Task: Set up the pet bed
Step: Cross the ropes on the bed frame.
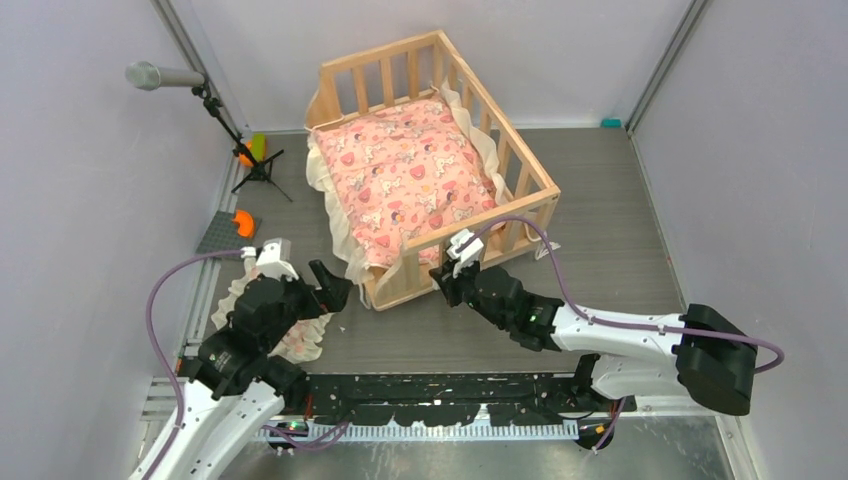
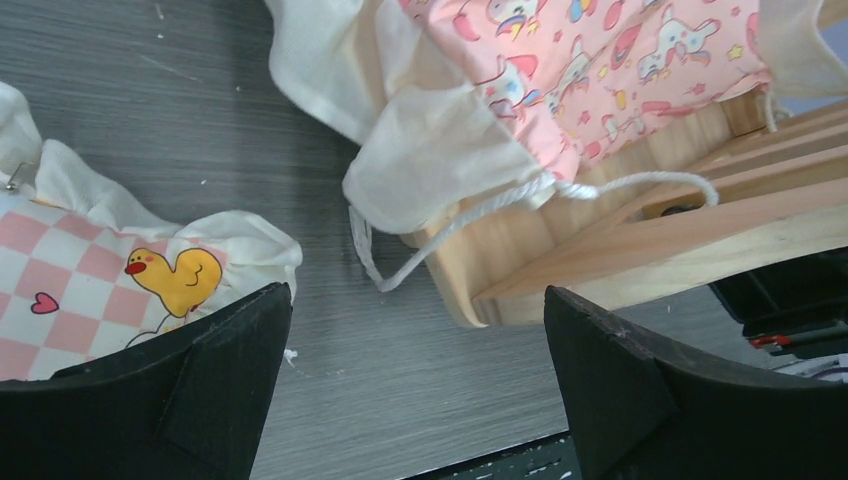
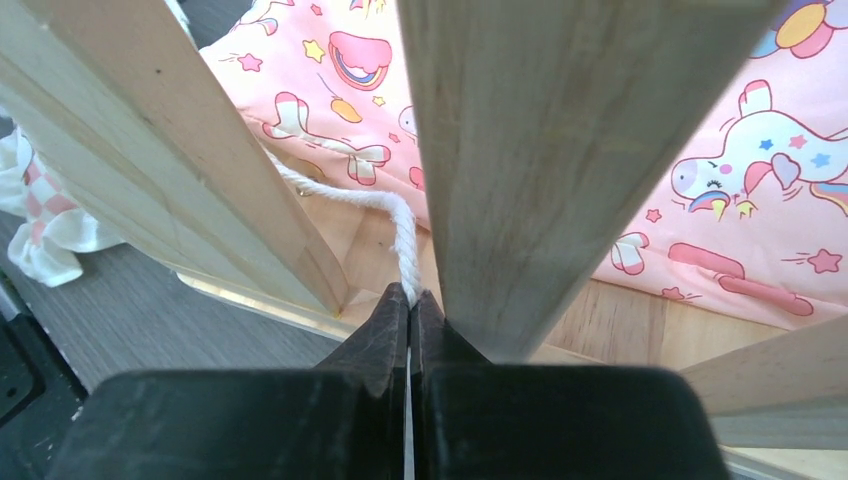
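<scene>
The pet bed (image 1: 530, 170) is a pale wood crib frame with slatted sides, standing mid-table. A pink printed cushion (image 1: 410, 170) with cream frills lies in it, its left frill hanging over the open side. My right gripper (image 1: 446, 277) is at the bed's near railing, shut on a white cord (image 3: 395, 215) that runs from the cushion between two slats (image 3: 200, 150). My left gripper (image 1: 332, 290) is open and empty, just left of the bed's near corner (image 2: 470, 300). A second white cord (image 2: 480, 215) hangs off the cushion's frill (image 2: 430, 160) there.
A small frilled pillow (image 1: 300, 335) with pink checks and a yellow duck (image 2: 180, 275) lies under my left arm. A microphone on a tripod (image 1: 250, 165) and orange items (image 1: 241, 222) stand at the left wall. A black rail (image 1: 440, 395) runs along the near edge.
</scene>
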`<action>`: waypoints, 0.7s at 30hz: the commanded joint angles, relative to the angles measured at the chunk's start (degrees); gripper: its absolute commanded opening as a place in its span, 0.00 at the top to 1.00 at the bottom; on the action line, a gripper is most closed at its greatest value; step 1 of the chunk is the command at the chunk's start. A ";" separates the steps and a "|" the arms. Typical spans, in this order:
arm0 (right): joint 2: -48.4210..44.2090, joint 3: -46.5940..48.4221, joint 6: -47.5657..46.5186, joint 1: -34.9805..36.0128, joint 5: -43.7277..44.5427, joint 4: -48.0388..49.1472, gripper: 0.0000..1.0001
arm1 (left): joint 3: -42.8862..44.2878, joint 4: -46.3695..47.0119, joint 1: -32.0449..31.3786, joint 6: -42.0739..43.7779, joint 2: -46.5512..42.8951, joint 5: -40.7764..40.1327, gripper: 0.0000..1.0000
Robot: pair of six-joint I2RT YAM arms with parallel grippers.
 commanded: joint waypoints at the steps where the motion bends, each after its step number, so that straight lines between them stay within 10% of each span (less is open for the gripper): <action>1: -0.96 3.92 -0.08 -9.05 2.12 4.40 1.00 | -0.46 0.32 -0.06 -2.21 3.12 -2.62 0.00; 14: -13.08 0.97 0.42 -13.81 -19.48 -8.92 1.00 | -8.01 16.10 -0.08 6.18 3.22 10.19 0.02; 21: -23.92 -4.87 2.81 -11.35 -28.83 -16.89 1.00 | -14.12 19.58 -0.17 3.74 1.72 13.14 0.18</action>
